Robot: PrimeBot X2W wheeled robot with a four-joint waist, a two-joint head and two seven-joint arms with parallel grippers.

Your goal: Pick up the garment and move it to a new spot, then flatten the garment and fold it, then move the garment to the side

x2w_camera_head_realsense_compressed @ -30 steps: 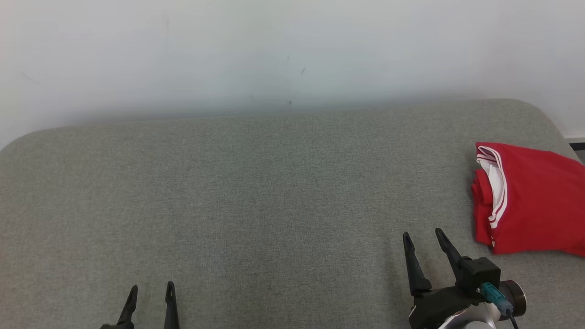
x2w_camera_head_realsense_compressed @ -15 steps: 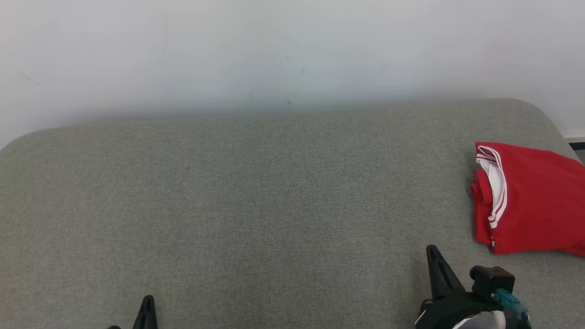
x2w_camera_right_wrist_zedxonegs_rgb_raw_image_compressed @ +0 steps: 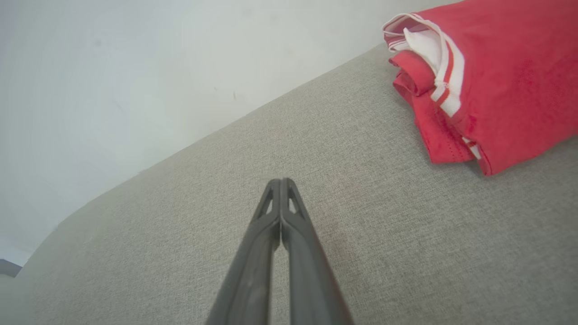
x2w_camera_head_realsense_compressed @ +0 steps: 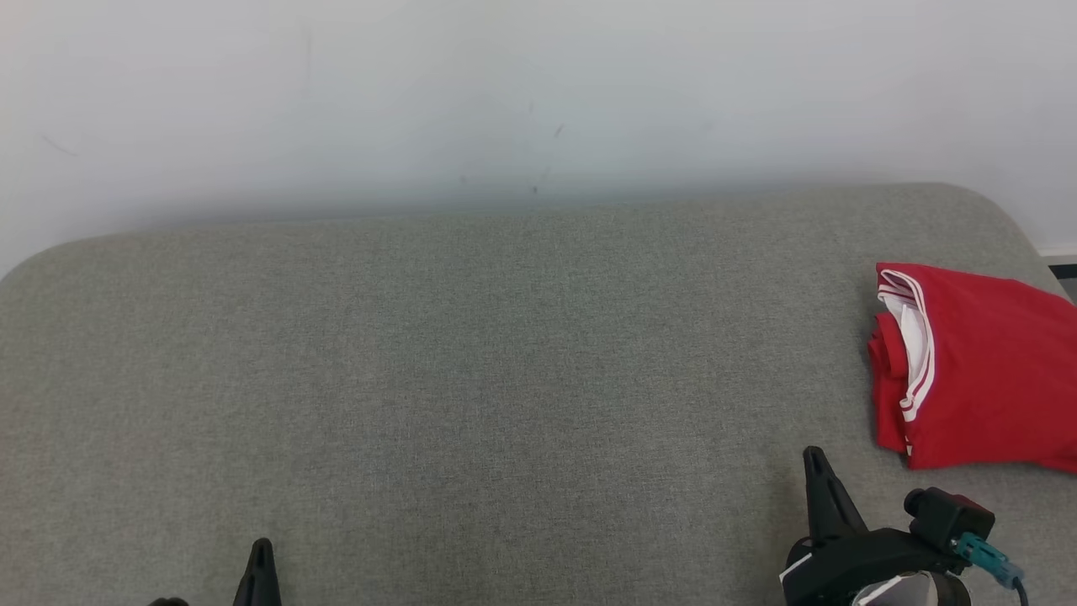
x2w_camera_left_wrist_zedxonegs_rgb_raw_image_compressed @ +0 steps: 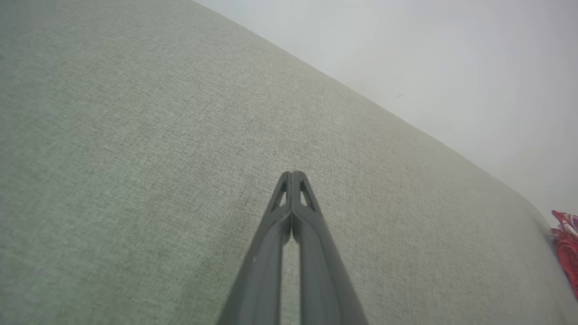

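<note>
The garment (x2w_camera_head_realsense_compressed: 980, 370) is red with white striped trim, folded into a compact stack at the right edge of the grey padded surface (x2w_camera_head_realsense_compressed: 471, 370). It also appears at the upper right of the right wrist view (x2w_camera_right_wrist_zedxonegs_rgb_raw_image_compressed: 496, 76), and a sliver of it shows at the far right of the left wrist view (x2w_camera_left_wrist_zedxonegs_rgb_raw_image_compressed: 566, 243). My right gripper (x2w_camera_head_realsense_compressed: 814, 459) is shut and empty, low at the right, just left of and nearer than the garment; its closed tips show over bare fabric (x2w_camera_right_wrist_zedxonegs_rgb_raw_image_compressed: 281, 181). My left gripper (x2w_camera_head_realsense_compressed: 261, 547) is shut and empty at the lower left (x2w_camera_left_wrist_zedxonegs_rgb_raw_image_compressed: 292, 173).
A pale wall (x2w_camera_head_realsense_compressed: 505, 93) runs along the far side of the padded surface. The surface's rounded right corner (x2w_camera_head_realsense_compressed: 1001, 215) lies just beyond the garment. Bare grey fabric stretches from the left edge across the middle.
Both grippers closed from open to shut. Both have barely moved and stay near the bottom edge of the head view. The garment lies as before.
</note>
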